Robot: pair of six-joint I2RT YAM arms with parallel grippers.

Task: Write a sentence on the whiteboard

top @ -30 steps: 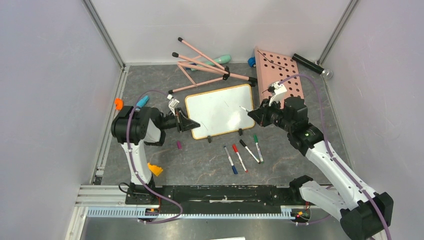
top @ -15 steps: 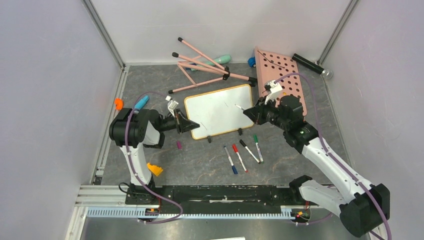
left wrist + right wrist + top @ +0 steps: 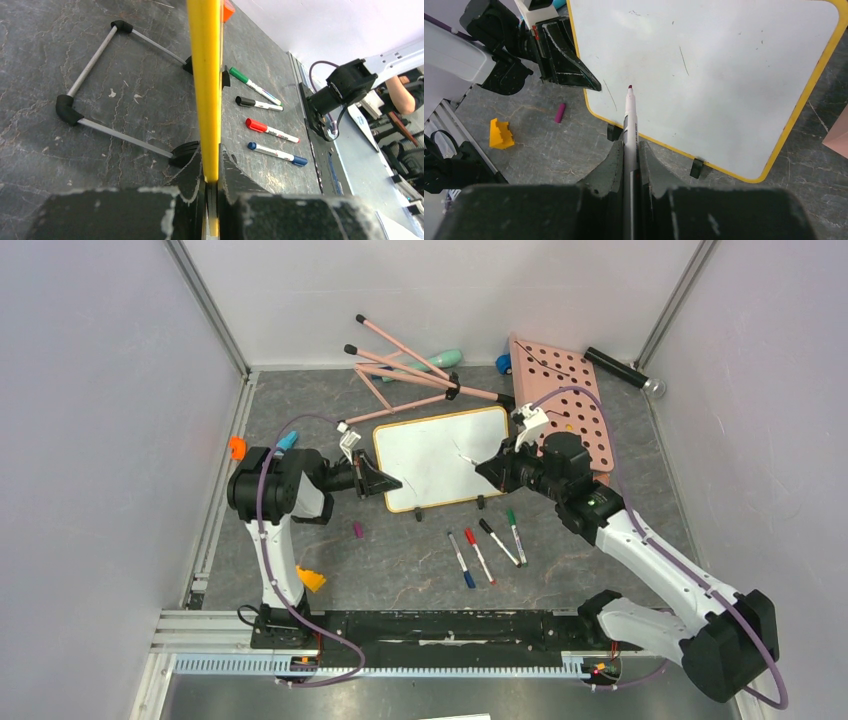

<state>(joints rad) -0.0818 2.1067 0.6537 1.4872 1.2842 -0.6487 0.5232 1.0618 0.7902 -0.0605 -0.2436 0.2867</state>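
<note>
Whiteboard: the whiteboard (image 3: 440,455) stands propped on its small black feet in the middle of the worktop, nearer the far edge than the near one, face tilted up.
Left pincer: the left pincer (image 3: 210,162) is clamped on the board's yellow rim at its left side, steadying it.
Right pincer: the right pincer (image 3: 630,150) is closed tight around an uncapped marker (image 3: 630,117), whose dark red-purple tip points at the middle of the white face.
Contact: whether the tip touches the surface cannot be told from these views.
Writing so far: no sentence is readable on the board; only a few faint stray strokes and specks show.
Done: judging by the scene, the board is braced and the pen is uncapped and aimed.
Left to do: by that reading, the whole sentence remains to be written, so the task looks to be at its very start.
Spare pens: blue marker (image 3: 461,560), red marker (image 3: 478,555), black marker (image 3: 498,542) and green marker (image 3: 515,537) lie capped side by side between the board and the near edge.
Loose piece: a small magenta cap (image 3: 357,530) lies on the worktop just off the board's near-left corner.
Background: a pink pegboard (image 3: 570,400) leans toward the far-right corner.
</note>
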